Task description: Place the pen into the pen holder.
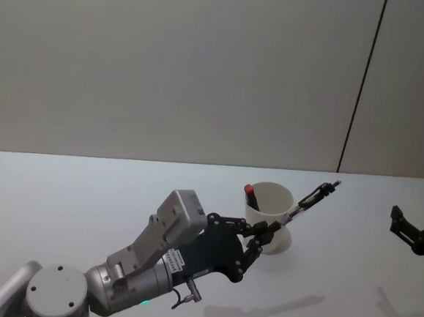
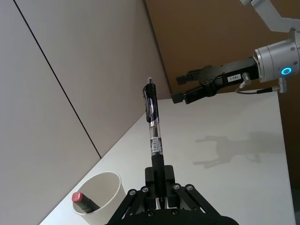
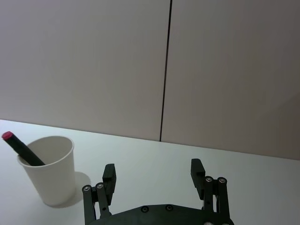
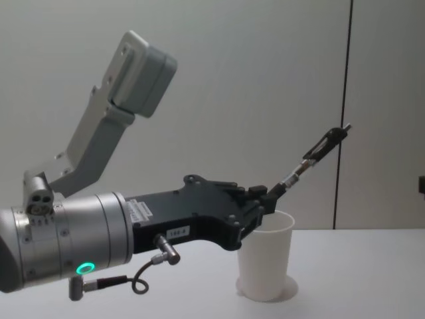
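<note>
Left tool is gripping pen low, angling it up and away from cup; right tool idling released, right edge.

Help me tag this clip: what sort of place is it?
Probably a robot test lab: a white table, a blank panelled wall, a paper cup, the left pincer gripping a pen by it, the right pincer idle far right.
</note>
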